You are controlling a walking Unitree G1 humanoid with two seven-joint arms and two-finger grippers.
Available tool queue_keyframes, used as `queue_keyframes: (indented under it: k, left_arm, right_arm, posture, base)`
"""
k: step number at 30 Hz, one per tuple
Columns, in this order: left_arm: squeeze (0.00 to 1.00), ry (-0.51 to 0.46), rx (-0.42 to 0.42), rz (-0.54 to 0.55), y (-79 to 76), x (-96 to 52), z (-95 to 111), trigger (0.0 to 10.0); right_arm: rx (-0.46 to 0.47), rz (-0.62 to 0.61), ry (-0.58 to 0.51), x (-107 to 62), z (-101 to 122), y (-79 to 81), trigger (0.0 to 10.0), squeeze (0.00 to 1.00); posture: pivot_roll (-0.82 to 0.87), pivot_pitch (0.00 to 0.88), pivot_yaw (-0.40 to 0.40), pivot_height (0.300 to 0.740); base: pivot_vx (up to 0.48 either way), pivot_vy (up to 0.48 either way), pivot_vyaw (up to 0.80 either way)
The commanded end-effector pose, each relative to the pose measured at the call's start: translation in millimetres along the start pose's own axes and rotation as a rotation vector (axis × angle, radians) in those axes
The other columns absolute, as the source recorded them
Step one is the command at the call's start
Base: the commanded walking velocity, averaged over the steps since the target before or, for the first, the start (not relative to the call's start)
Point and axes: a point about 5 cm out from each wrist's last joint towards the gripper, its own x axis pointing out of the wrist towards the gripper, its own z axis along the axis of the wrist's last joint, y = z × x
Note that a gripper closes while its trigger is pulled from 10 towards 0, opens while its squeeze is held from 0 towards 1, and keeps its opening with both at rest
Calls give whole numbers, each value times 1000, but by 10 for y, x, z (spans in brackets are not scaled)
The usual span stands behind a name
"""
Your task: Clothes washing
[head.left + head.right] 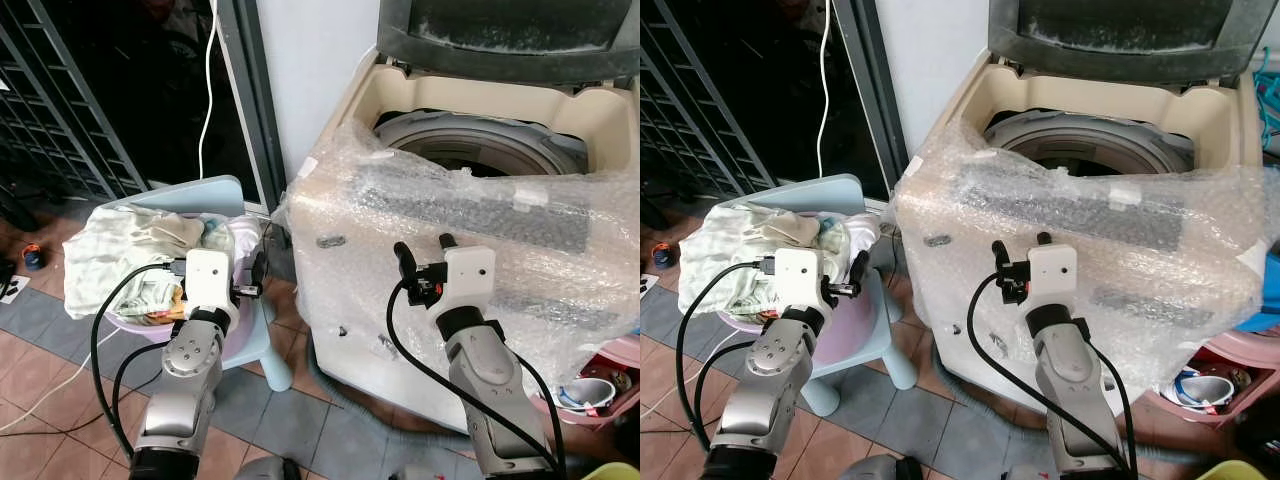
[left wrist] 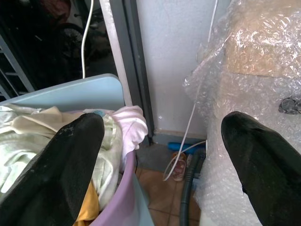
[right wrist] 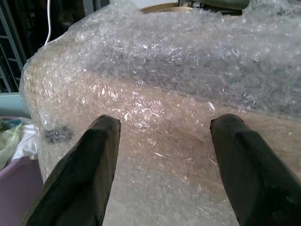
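Here the laundry (image 1: 120,255), a heap of pale cream, green and white clothes, fills a lilac basin (image 1: 243,240) that sits on a light blue plastic chair (image 1: 195,193) at the robot's left. Just right of the chair stands the top-loading washing machine (image 1: 470,150), its lid up and its steel drum (image 1: 480,150) open to view; the front and top edge of the cabinet are swathed in bubble wrap (image 1: 450,260).

The left gripper (image 2: 160,155) hangs at the basin's near rim, beside the clothes, with its two black fingers (image 2: 61,169) spread wide and nothing between them. The right gripper (image 3: 164,160) faces the wrapped front of the machine, close to the plastic, its fingers likewise wide apart and empty.

A white cable (image 1: 208,90) hangs down beside a dark doorframe (image 1: 250,100) behind the chair, with a metal grille (image 1: 60,110) further left. A grey hose (image 2: 188,197) lies on the tiled floor (image 1: 300,420) at the foot of the machine. A pink tub (image 1: 600,385) sits at the machine's right.
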Motion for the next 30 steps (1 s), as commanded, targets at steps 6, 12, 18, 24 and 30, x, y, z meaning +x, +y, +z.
queue_keyframes:
  k: [6, 12, 18, 24, 30]
  left_arm:
    - [0, 10, 12, 13, 53, -32, 2, 10000]
    - [0, 5, 5, 15, 54, -45, 8, 10000]
    - [0, 16, -2, 24, 63, -49, 1, 10000]
    - [0, 23, -4, 20, 59, -43, -10, 10000]
    - [0, 27, -8, 23, 59, -41, -3, 10000]
  right_arm:
    - [73, 35, 44, -22, -37, -1, 10000, 0]
    - [47, 40, 33, -20, -18, -28, 10000, 0]
    - [8, 55, -1, -14, 18, -20, 10000, 0]
    - [2, 65, 1, -5, 5, -12, 10000, 0]
    - [-1, 61, 3, 16, -6, -20, 10000, 0]
  posture:
    - [-50, 53, 110, 740]
    - [-48, 53, 103, 740]
    - [-46, 52, 100, 740]
    - [-49, 48, 94, 740]
    - [-45, 57, 89, 740]
  base:
    - [-242, 0, 0]
    - [-81, 0, 0]
    - [0, 0, 431]
    - [0, 371, 747]
    - [0, 480, 75]
